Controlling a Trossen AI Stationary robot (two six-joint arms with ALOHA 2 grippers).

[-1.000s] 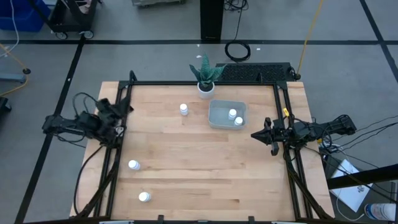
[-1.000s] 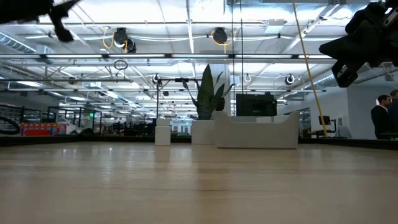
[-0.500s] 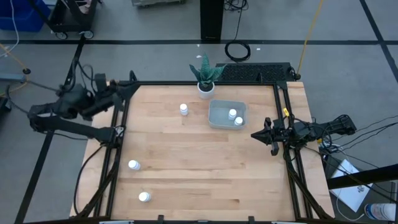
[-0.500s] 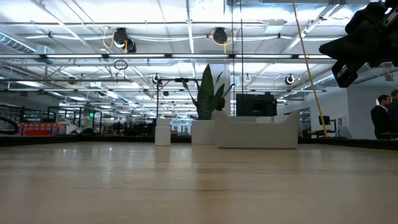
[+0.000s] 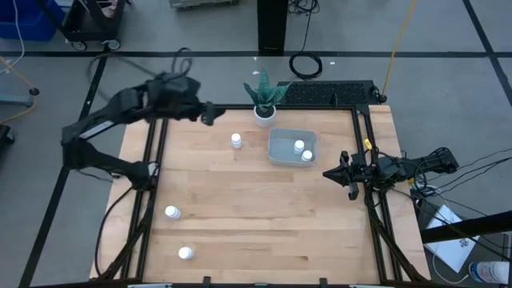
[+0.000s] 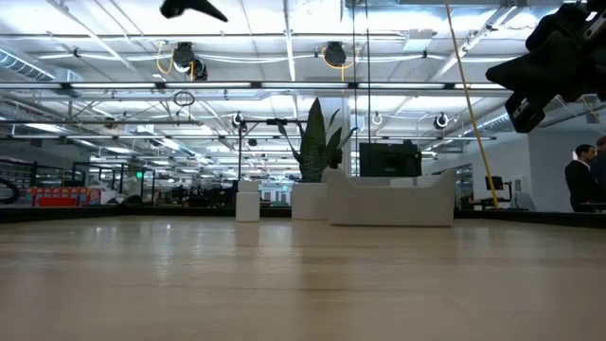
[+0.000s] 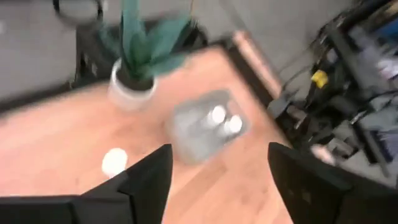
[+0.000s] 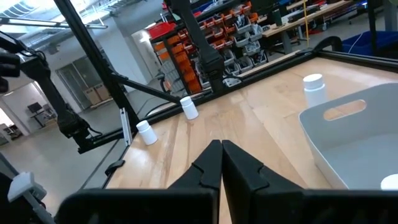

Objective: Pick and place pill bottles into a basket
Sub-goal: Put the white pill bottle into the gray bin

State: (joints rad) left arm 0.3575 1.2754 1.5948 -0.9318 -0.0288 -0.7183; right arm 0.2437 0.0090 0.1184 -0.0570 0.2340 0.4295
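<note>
Left pincer [image 5: 210, 114] spread; 2 bottles [image 5: 302, 151] in basket [image 5: 280, 148], 3 outside.

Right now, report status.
Left hand open, empty, near back-left bottle. Right hand shut, parked right of basket. Two bottles in, three out. Path clear.

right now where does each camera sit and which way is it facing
High view: above, straight down on the table; both arms show.
Low view: at table-top height, level toward the plant pot; arm parts hang at top.
Left wrist view: past the open left hand to the basket.
Right wrist view: past the shut right hand along the table.
All four share the basket.
</note>
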